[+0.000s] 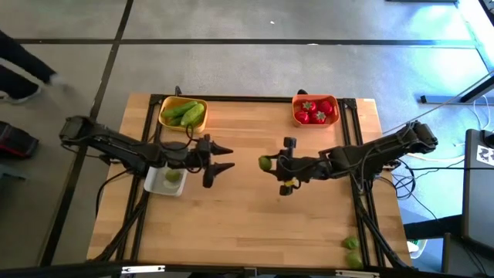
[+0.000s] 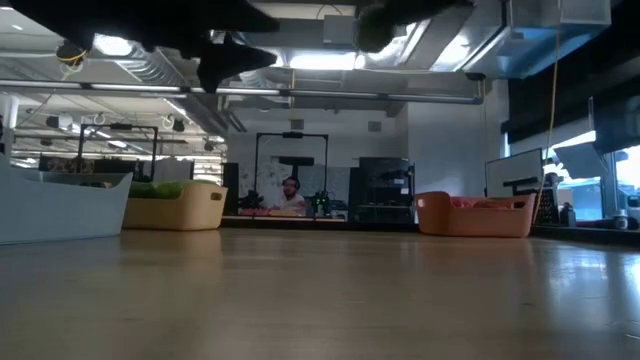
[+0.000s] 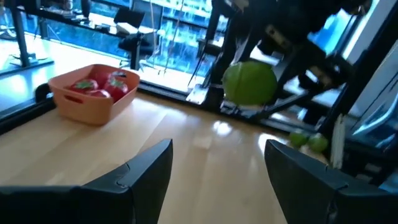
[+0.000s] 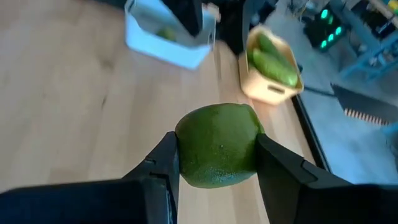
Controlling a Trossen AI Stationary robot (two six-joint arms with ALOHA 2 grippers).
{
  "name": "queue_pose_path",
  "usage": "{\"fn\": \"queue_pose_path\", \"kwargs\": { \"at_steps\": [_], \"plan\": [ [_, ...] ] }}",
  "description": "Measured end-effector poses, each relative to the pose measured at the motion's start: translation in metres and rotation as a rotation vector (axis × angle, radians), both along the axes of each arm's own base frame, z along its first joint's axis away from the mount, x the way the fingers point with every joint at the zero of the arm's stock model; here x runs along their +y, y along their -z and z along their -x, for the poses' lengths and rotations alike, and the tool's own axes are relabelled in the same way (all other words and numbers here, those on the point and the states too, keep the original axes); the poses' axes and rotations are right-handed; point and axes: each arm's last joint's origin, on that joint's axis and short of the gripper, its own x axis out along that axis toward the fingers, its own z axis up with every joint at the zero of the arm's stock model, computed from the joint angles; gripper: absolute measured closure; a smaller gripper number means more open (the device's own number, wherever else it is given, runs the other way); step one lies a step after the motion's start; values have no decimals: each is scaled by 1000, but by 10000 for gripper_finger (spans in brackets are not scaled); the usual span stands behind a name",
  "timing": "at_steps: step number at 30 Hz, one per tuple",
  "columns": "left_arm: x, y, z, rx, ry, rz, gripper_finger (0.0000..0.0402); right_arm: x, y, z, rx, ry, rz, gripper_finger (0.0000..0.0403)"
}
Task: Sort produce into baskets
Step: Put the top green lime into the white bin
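the yellow basket [image 1: 182,113] holds elongated green pieces [image 1: 188,113], the orange basket [image 1: 316,110] red ones [image 1: 315,113], and the whitish tray [image 1: 166,181] one small green piece [image 1: 172,175]. the right pincer [image 1: 272,164] is clenched on a round green piece [image 4: 216,154] above mid-bench, facing the released left pincer [image 1: 225,158]. two more green pieces [image 1: 352,250] lie near the bench's [image 1: 247,224] front right corner.

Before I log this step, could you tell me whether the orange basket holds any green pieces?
No, the orange basket holds only red pieces in the high view.
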Motion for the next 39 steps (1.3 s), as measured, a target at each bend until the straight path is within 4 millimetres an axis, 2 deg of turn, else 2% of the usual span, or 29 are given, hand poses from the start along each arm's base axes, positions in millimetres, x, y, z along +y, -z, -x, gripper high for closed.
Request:
{"fn": "queue_pose_path", "kwargs": {
  "at_steps": [10,16,24,33,39],
  "plan": [
    [-5,0,-15,-180,14,182,151,3,-5,-8,-122,-55,42,261],
    [-8,-1,-27,-211,27,271,151,8,1,-23,-160,-105,103,261],
    [-17,-1,-43,-196,87,274,151,10,12,-40,-192,-99,179,261],
    [-19,-1,-47,-192,92,271,152,12,13,-42,-195,-133,193,261],
    [-19,-3,-47,-212,93,271,194,12,12,-42,-207,-139,187,261]
  ]
}}
